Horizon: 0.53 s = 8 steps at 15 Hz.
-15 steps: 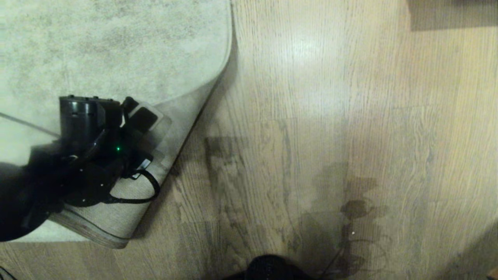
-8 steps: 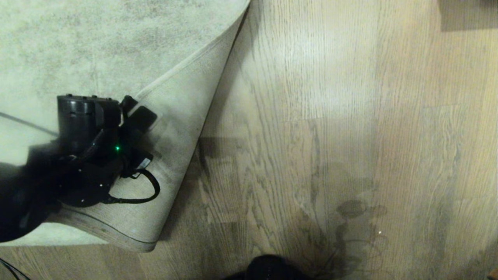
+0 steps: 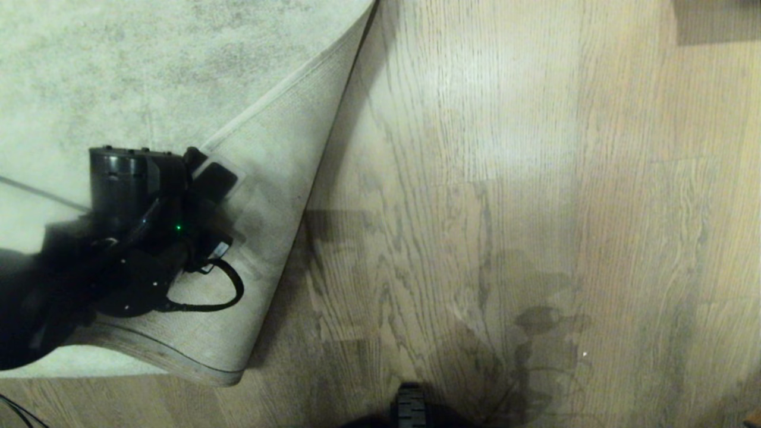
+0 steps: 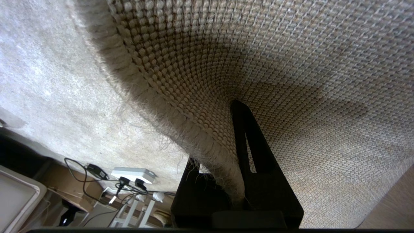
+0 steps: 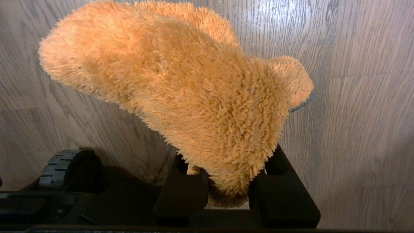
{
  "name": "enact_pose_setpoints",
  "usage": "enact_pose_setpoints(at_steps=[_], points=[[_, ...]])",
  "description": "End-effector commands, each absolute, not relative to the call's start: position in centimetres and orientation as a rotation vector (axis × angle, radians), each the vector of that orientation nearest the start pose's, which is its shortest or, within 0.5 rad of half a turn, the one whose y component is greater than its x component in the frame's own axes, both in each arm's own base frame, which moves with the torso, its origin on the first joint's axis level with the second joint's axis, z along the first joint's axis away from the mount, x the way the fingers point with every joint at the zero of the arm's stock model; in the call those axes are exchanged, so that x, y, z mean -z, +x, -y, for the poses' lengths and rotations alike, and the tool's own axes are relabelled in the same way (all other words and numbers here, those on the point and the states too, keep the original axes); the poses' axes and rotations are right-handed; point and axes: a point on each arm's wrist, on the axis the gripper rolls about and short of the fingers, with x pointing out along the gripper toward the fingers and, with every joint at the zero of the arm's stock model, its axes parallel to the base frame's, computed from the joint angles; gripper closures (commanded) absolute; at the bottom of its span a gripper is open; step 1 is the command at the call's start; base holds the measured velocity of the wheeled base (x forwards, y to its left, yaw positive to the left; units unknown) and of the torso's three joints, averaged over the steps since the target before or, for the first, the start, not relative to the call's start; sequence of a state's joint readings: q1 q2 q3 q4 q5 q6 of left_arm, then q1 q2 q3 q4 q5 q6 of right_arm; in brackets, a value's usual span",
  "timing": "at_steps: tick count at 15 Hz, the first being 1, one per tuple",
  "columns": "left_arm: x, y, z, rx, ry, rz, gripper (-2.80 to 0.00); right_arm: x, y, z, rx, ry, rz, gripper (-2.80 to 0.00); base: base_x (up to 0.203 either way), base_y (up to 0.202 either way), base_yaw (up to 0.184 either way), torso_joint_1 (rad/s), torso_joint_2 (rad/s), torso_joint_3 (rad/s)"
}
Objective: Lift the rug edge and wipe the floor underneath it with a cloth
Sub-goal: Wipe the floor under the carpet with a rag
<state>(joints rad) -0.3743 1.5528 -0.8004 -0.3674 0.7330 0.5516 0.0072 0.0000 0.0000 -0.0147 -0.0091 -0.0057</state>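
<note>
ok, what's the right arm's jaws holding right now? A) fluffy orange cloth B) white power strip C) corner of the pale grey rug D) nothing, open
A: in the right wrist view the right gripper is clamped on the fluffy orange cloth above the oak-look plank floor; the left gripper pinches the pale grey rug's edge.

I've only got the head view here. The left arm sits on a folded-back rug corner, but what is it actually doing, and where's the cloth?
Observer: The left gripper is clamped on the rug edge, woven backing facing its camera.
Operator: And the cloth?
Observer: The right gripper holds the cloth, fluffy orange, sticking out past the fingers.
Operator: Is it on the floor yet?
Observer: I can't tell contact; the floor shows behind it, beside a base wheel.
</note>
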Motion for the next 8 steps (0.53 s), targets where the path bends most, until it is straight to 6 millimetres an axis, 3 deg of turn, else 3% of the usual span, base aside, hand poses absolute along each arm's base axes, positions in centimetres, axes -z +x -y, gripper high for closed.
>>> enact_pose_setpoints(at_steps=[1, 8], points=[[-19.65, 25.12, 8.24, -0.257, 0.751, -0.431, 0.0, -7.71, -2.27, 0.04, 0.002, -0.006, 0.014, 0.0, 0.0, 0.0, 0.0, 0.0, 0.0, 0.0], [-19.65, 25.08, 8.22, -0.259, 0.753, -0.432, 0.0, -7.74, -2.27, 0.03, 0.0, -0.016, 0.017, 0.0, 0.0, 0.0, 0.0, 0.0, 0.0, 0.0]])
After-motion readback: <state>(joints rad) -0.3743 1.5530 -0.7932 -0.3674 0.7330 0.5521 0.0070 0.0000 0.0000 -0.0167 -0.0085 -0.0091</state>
